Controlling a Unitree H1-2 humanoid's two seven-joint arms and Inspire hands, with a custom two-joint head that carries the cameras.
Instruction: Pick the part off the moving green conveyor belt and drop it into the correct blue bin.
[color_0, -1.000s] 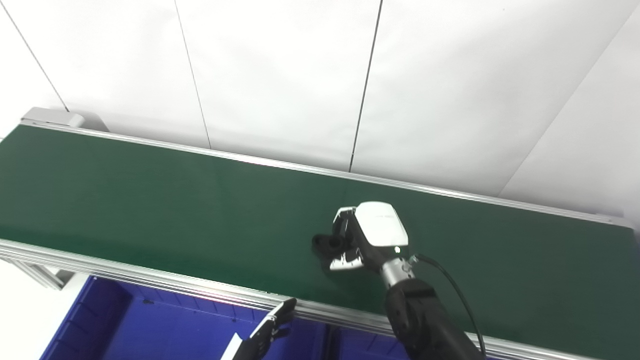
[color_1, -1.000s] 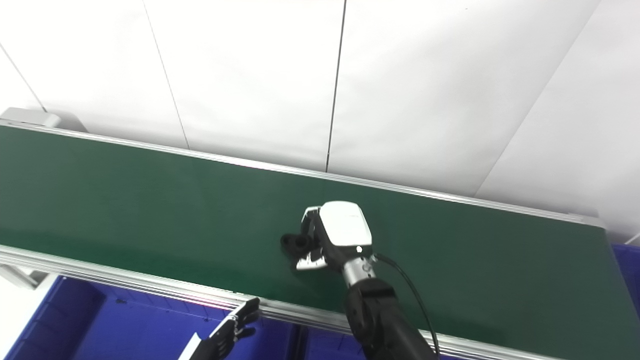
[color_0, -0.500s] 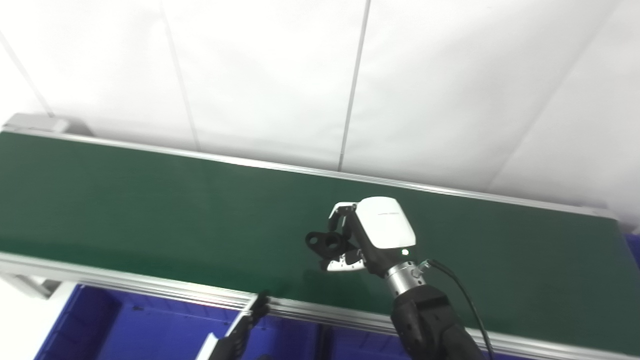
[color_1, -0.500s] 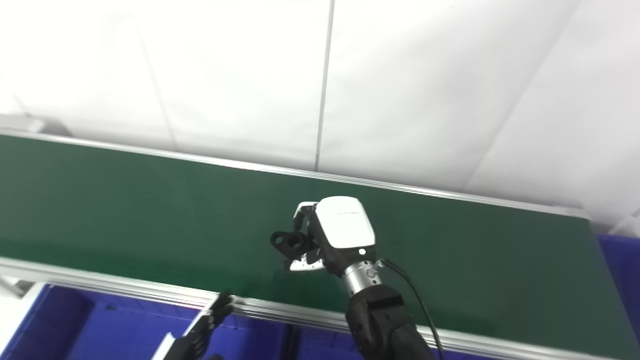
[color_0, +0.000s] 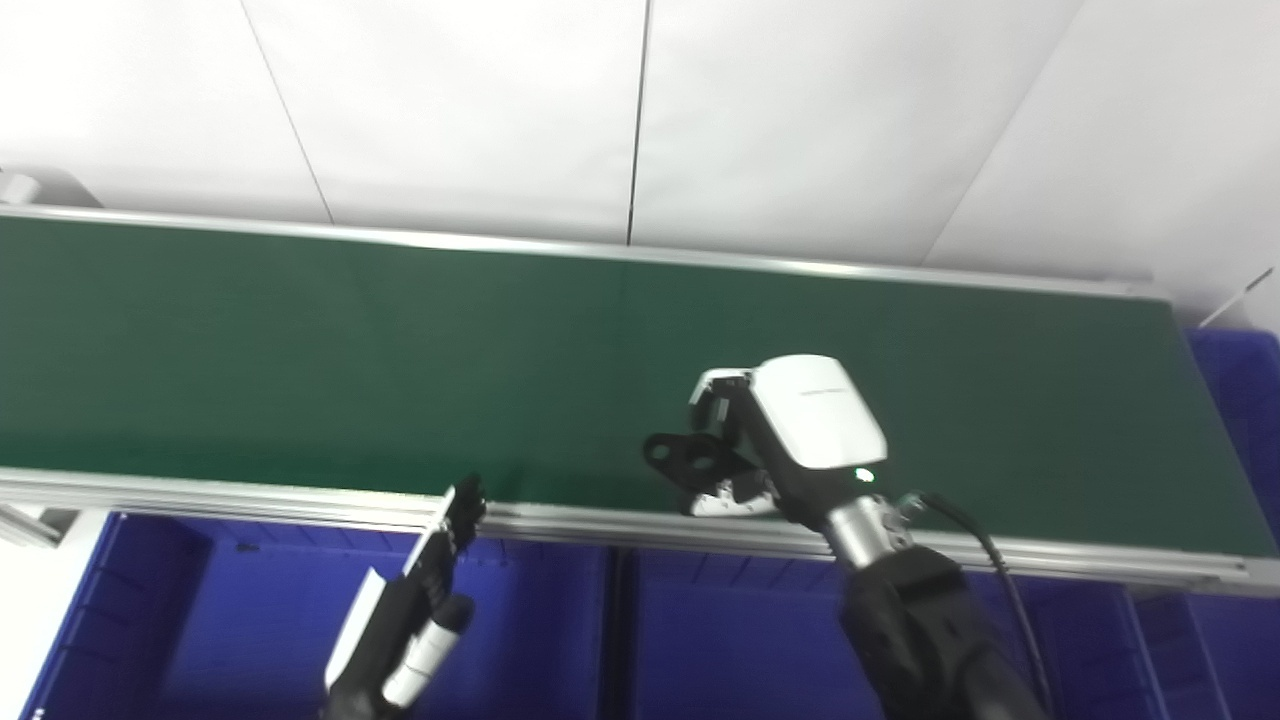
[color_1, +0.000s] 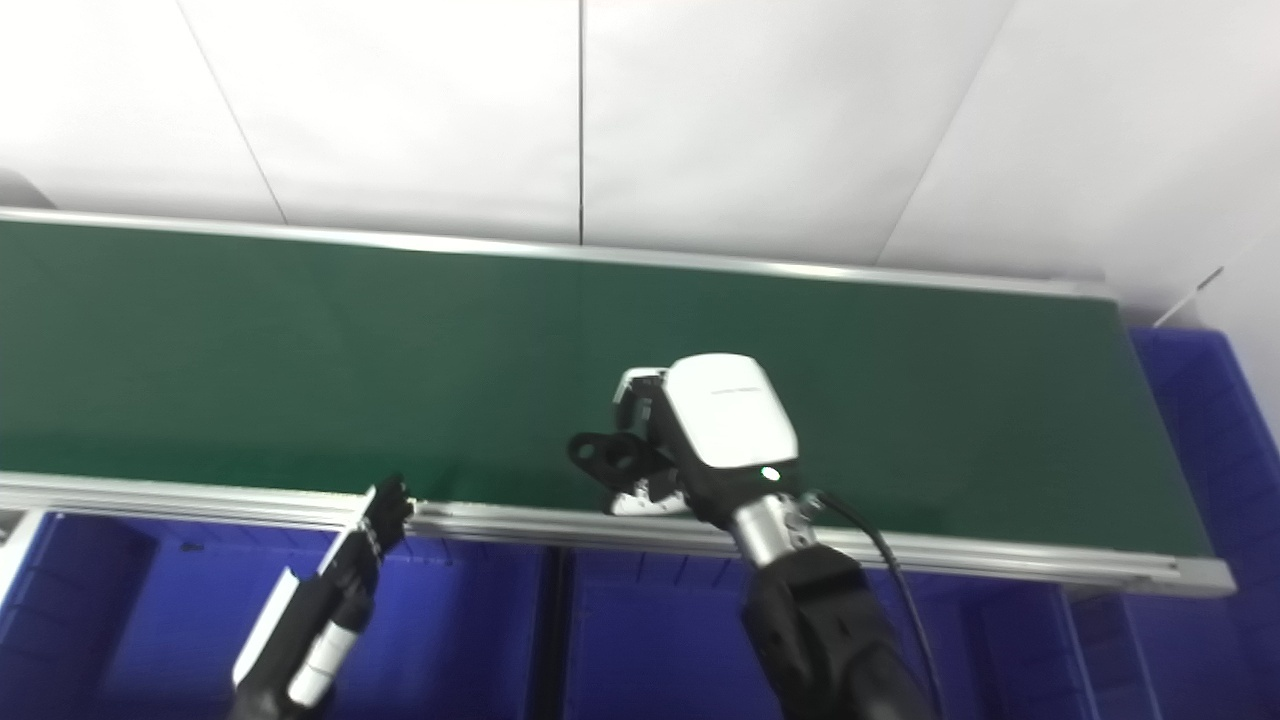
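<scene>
So the right hand (color_0: 790, 440) has its fingers (color_0: 715, 390) wrapped around the black part (color_0: 680, 455), which sticks out to the left of the hand, low in the centre of the frame, over the near edge of the green conveyor belt (color_0: 300, 340). It looks lifted clear of the belt, but I can't be sure from this angle.

The step now is the carry to a bin. My take: keep the grip firm, since only one end of the part seems pinched and it could twist. Clear the aluminium rail (color_0: 250, 495) before lowering, then release low inside the bin so it doesn't bounce out.

Bins: blue bins (color_0: 250, 610) run along the bottom of the frame below the rail, with a divider near the bottom centre, plus another blue bin (color_0: 1235, 380) at the right edge. What shows of them looks bare, though much is hidden. Can't tell which one is correct.

The left hand (color_0: 420, 590) hangs over the lower-left bin, fingers straight and holding nothing.
</scene>
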